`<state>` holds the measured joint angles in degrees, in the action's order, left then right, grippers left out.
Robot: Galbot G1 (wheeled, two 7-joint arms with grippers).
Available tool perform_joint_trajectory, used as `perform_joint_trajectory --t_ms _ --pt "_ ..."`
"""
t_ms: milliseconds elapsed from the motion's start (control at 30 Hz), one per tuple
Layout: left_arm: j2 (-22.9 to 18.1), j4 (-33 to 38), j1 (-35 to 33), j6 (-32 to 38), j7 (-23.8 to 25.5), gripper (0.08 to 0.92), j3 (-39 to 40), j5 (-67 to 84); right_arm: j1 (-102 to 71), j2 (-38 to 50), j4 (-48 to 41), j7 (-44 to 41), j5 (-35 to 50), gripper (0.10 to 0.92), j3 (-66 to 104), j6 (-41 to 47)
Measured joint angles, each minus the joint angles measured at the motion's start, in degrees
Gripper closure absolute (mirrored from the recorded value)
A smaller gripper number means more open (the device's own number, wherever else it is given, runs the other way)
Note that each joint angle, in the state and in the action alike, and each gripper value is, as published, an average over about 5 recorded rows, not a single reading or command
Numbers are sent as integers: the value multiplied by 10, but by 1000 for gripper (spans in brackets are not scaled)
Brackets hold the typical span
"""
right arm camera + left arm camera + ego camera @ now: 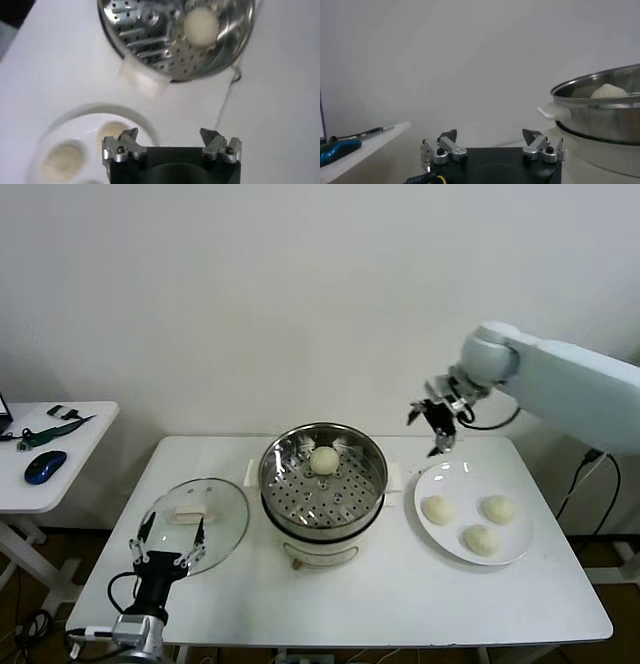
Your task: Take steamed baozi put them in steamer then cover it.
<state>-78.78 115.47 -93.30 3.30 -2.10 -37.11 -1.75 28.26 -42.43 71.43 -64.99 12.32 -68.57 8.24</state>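
Note:
The steel steamer [323, 481] stands mid-table with one baozi [323, 461] on its perforated tray; that bun [201, 26] and the steamer's tray [150, 40] also show in the right wrist view. Three baozi [438, 509] [497, 508] [481, 540] lie on the white plate [520, 539] to the right. My right gripper [437, 427] hangs open and empty in the air above the plate's far edge. The glass cover [225, 529] lies flat left of the steamer. My left gripper [168, 542] is parked open near the table's front left, just before the cover.
A small side table [60, 474] at the far left carries a blue mouse [44, 466] and small tools. A white wall stands behind the main table [400, 594]. The steamer's white handle [551, 111] shows in the left wrist view.

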Motion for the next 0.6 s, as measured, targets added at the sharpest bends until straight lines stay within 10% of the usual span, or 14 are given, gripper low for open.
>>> perform_joint_trajectory --t_ms 600 --pt "-2 5 -15 5 12 177 -15 -1 -218 -3 -112 -5 -84 203 166 12"
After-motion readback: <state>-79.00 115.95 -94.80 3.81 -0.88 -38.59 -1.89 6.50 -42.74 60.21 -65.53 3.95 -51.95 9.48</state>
